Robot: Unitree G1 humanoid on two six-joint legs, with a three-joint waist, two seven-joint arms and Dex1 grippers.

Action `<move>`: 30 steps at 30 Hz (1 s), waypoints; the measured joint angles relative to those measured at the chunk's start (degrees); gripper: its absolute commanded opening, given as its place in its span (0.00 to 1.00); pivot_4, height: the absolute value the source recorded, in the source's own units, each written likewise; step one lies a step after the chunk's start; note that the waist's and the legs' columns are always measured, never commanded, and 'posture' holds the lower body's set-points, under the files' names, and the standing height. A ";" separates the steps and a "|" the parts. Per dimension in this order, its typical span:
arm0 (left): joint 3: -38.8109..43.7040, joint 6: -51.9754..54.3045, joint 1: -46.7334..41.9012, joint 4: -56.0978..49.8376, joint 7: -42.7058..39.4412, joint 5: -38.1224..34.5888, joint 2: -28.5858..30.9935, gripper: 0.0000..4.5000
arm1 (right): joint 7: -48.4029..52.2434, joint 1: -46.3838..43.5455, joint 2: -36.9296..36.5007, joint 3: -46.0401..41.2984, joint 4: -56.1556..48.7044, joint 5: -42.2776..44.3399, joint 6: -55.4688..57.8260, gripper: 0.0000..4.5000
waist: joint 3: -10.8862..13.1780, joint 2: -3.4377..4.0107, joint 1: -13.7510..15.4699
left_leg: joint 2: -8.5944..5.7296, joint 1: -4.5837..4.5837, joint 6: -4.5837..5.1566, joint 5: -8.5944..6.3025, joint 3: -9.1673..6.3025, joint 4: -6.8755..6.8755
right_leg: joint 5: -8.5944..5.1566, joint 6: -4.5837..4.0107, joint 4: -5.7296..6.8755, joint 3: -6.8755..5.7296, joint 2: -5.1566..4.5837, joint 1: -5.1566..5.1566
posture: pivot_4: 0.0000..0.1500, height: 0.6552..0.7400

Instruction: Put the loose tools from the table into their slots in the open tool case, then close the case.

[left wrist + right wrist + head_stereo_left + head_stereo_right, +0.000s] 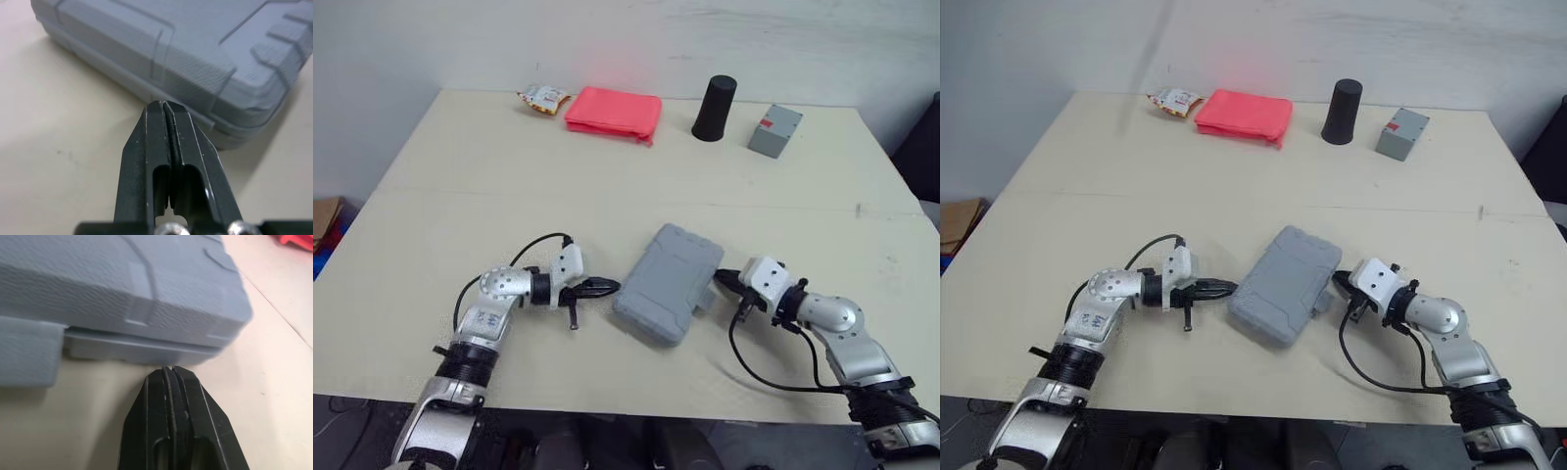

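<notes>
- The tool case [668, 284] lies with its lid down, askew at the middle of the table [460, 176]. The closing step looks all but done.
- The left gripper [605, 286], fingers pressed together on nothing, sits at the case's 9 o'clock, tips just beside the edge. It is likely bracing the case against sliding.
- The right gripper [722, 281], also closed and empty, points at the 3 o'clock side near the latch tab [29, 352], probably to press it home.
- The red pouch [614, 113], black cylinder [715, 108] and grey box [774, 130] stand well apart, from 11 to 1 o'clock.
</notes>
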 measured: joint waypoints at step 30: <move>-18.32 -5.70 -22.09 16.57 7.10 12.99 -15.38 0.01 | -4.99 18.08 4.45 -3.00 -33.04 8.09 25.15 0.00 | -0.56 -0.05 0.24 | -0.17 0.26 0.10 -0.06 -0.12 -0.23 | 0.02 0.08 -0.33 0.07 -0.07 0.38 | 1.00 1.00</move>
